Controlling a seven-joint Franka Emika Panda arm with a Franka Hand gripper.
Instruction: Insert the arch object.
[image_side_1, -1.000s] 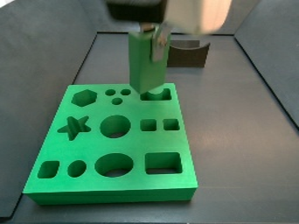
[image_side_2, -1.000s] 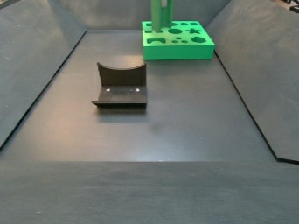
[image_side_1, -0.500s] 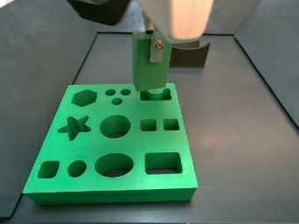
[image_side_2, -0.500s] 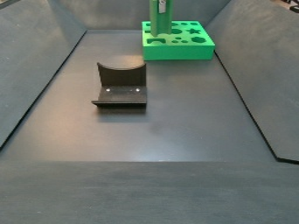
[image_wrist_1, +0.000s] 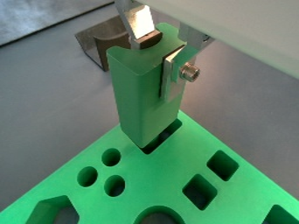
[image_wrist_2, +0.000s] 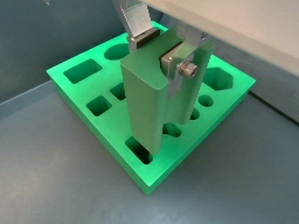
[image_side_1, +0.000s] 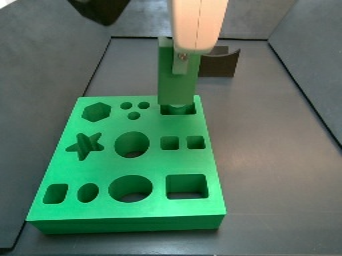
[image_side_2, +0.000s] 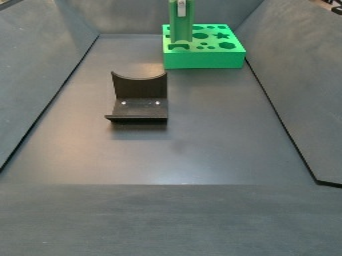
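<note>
The arch object (image_side_1: 175, 82), a tall bright-green block, is held upright with its lower end just above a hole at the far right corner of the green holed board (image_side_1: 80, 170). My gripper (image_side_1: 179, 52) is shut on its upper part. In both wrist views the silver fingers (image_wrist_1: 142, 24) (image_wrist_2: 142, 33) press on opposite faces of the arch object (image_wrist_1: 145, 96) (image_wrist_2: 156, 109), and the gripper (image_wrist_1: 159, 45) (image_wrist_2: 162, 49) sits at its top. In a side view the arch object (image_side_2: 178, 20) is held above the board (image_side_2: 207, 55) at the far end of the floor.
The dark fixture (image_side_2: 138, 97) stands mid-floor, apart from the board; it shows behind the board in a side view (image_side_1: 219, 62) and in a wrist view (image_wrist_1: 103, 42). The board (image_wrist_1: 82, 188) (image_wrist_2: 82, 87) has several other shaped holes. Dark walls enclose the floor.
The arch object has turned about its upright axis and has shifted over the corner hole, not yet into it. The gripper has moved with it.
</note>
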